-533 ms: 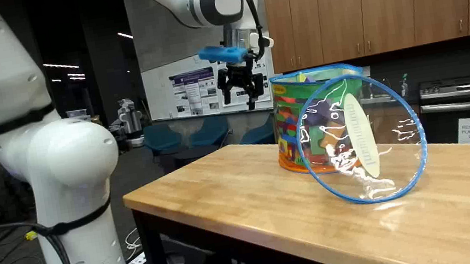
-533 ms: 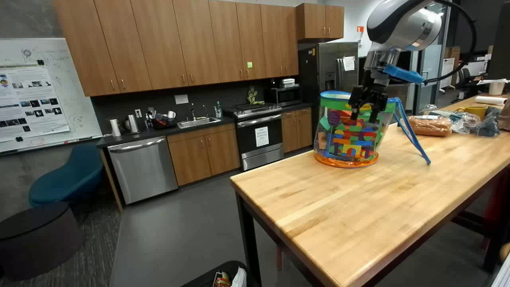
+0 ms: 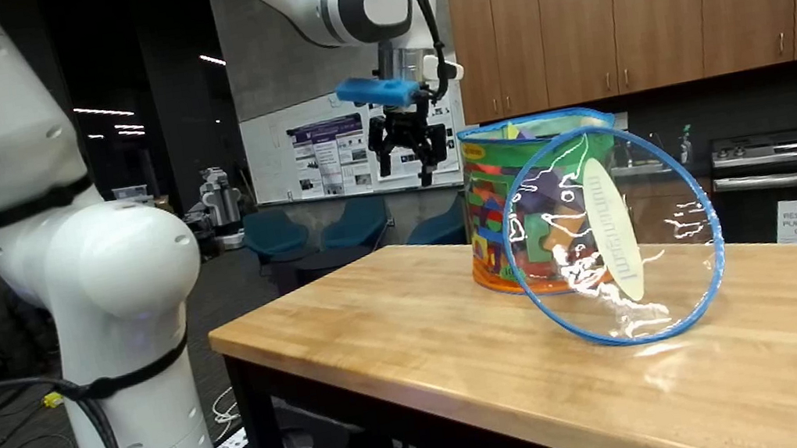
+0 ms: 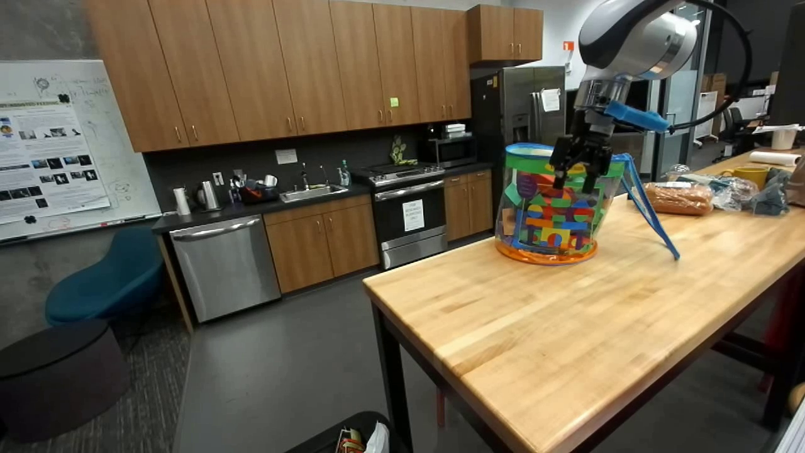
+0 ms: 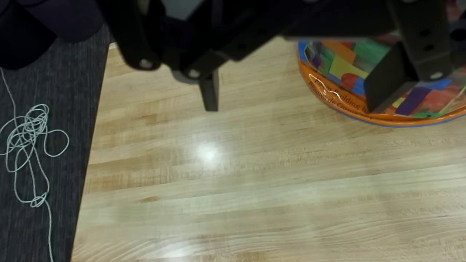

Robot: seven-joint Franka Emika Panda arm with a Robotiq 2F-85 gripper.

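Note:
Black-fingered and empty, my gripper point(image 3: 405, 169) hangs above the wooden table point(image 3: 379, 306) with its jaws wide apart. A clear round bag with an orange base point(image 4: 547, 257) and a green top band stands upright on the table, full of colorful foam blocks. Its transparent lid point(image 3: 613, 231), rimmed in blue, is folded open and leans down to the tabletop. In an exterior view the gripper point(image 4: 573, 184) overlaps the bag, while elsewhere it appears beside it, apart. The wrist view shows the fingers point(image 5: 210, 92) spread over bare wood, the bag's base point(image 5: 335, 96) at upper right.
Farther along the table lie a packaged bread loaf point(image 4: 679, 198), a yellow mug point(image 4: 751, 175) and crumpled plastic bags. A tangled white cord point(image 5: 29, 131) rests on the floor past the table edge. A black bin point(image 4: 371, 418) stands below the table's near end.

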